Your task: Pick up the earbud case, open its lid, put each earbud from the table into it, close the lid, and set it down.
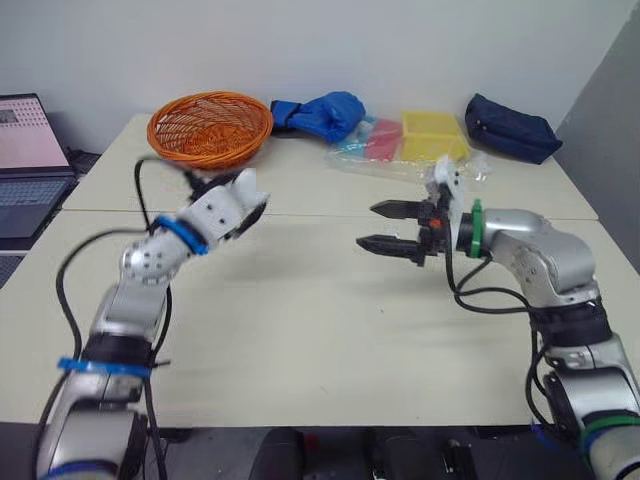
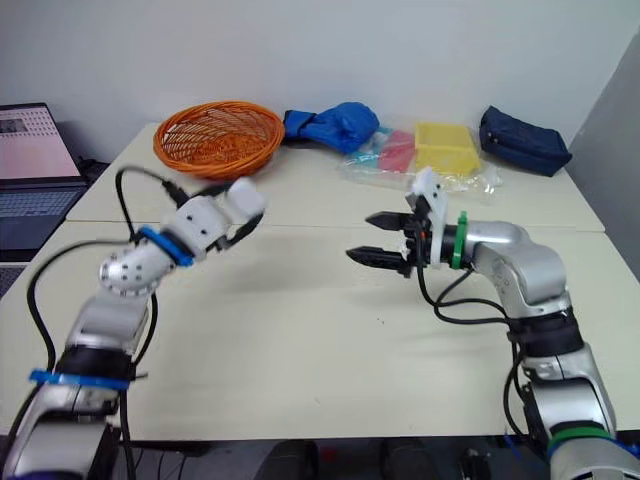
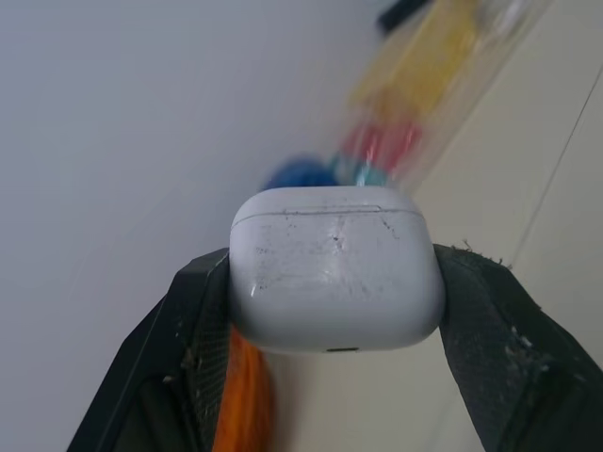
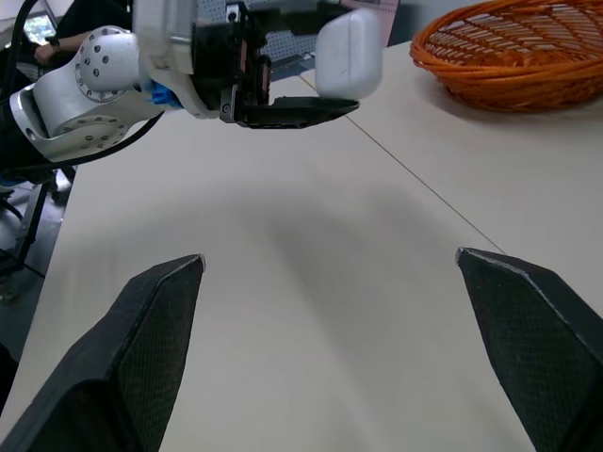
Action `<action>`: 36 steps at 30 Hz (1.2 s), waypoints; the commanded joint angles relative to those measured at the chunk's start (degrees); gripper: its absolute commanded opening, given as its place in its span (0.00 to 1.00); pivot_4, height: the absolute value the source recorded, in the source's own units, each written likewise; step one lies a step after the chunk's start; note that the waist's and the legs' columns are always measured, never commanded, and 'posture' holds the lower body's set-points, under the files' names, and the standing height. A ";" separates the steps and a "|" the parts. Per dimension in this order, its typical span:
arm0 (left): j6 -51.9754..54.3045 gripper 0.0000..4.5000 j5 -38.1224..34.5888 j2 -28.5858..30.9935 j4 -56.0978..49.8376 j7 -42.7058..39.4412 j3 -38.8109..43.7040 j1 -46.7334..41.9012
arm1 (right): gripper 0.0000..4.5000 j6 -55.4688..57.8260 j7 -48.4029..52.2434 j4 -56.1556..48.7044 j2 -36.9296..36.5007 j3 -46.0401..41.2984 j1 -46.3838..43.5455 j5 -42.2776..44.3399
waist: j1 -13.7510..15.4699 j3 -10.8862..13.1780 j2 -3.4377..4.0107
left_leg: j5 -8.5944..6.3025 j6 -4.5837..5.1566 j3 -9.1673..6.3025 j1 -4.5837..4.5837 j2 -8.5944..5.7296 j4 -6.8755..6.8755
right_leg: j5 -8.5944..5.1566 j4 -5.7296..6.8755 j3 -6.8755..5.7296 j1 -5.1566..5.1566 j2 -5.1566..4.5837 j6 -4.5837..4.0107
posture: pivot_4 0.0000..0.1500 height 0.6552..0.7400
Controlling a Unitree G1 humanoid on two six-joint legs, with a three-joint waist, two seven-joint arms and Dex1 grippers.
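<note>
Earbud case [image 3: 336, 273], white w/ lid shut, is pinched betw. the two fingers of L tool [image 1: 248, 192], held up off tabletop [image 1: 300, 330] near orange basket [image 1: 210, 128]. R tool [image 1: 368, 225] hangs over mid tabletop, fingers spread wide w/ nothing betw. them, tips pointing twd L tool.

Free: bare tabletop [image 1: 300, 330] from centre to 6 o'clock; open gap between left end effector [image 1: 243, 200], clamped on earbud case [image 3: 334, 273] at 10 o'clock, and spread right end effector [image 1: 366, 225] at 2 o'clock | Blocked, far edge: basket [image 1: 210, 127] 11, blue bag [image 1: 325, 113] 12, clear packet [image 1: 430, 140] 1, navy pouch [image 1: 512, 127] 2 | Off tabletop: laptop [image 1: 25, 160] 9 o'clock
</note>
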 commanded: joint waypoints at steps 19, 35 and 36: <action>-42.33 0.62 14.94 -2.82 23.17 9.83 -8.26 -15.07 | 1.00 10.07 -7.43 2.55 12.80 -2.70 -5.79 3.68 | -0.25 0.00 0.00 | -0.04 0.07 0.05 -0.95 -0.05 0.29 | 0.03 0.39 -0.11 -1.04 0.10 0.15 | 1.00 1.00; -42.56 0.62 14.57 -2.57 22.23 10.95 -8.95 -14.27 | 0.23 10.36 -8.59 3.41 14.14 -3.85 -6.22 4.70 | -0.26 0.00 0.00 | -0.03 0.07 0.05 -0.95 -0.05 0.34 | 0.05 0.40 -0.11 -1.01 0.14 0.18 | 1.00 1.00; -42.55 0.62 14.55 -2.59 22.14 10.99 -8.92 -14.23 | 0.23 10.23 -8.47 3.31 14.06 -3.77 -6.15 4.60 | -0.26 0.00 0.00 | -0.03 0.07 0.05 -0.95 -0.05 0.34 | 0.05 0.40 -0.11 -1.01 0.14 0.18 | 1.00 1.00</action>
